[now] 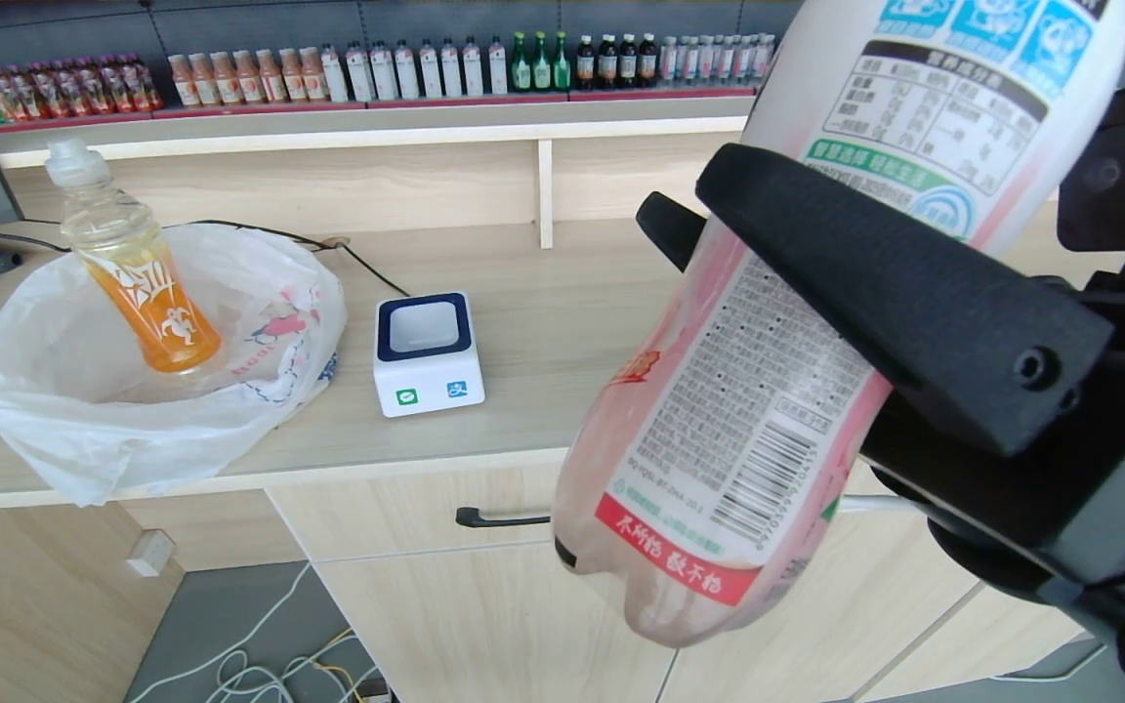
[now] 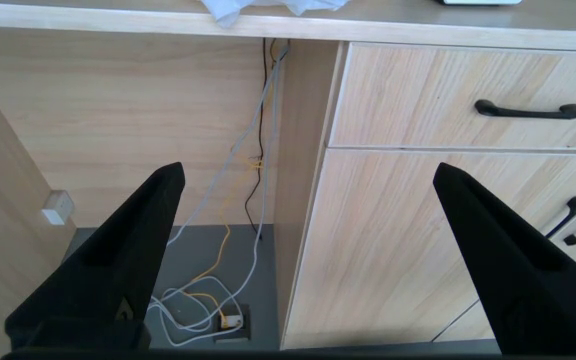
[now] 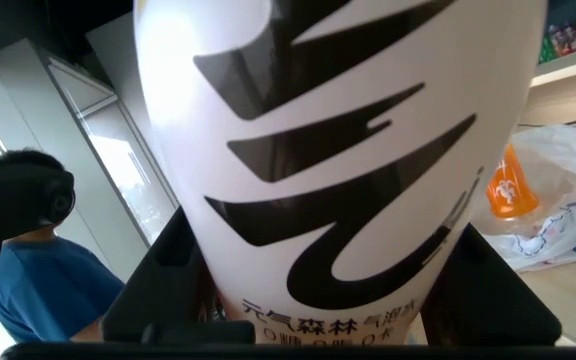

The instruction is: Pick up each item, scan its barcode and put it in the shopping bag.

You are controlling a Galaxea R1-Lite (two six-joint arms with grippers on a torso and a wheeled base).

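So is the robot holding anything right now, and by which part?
Yes: the right gripper clamps a pink drink bottle around its body, across the label. The left gripper is open and empty.

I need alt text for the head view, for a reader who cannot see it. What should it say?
The right gripper holds a pink bottle close to the camera, barcode visible. On the wooden counter beyond, a white scanner sits beside a shopping bag holding an orange bottle.

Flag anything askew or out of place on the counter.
The orange bottle leans tilted inside the shopping bag, and the bag sags over the counter edge. The scanner sits flat; nothing spilled.
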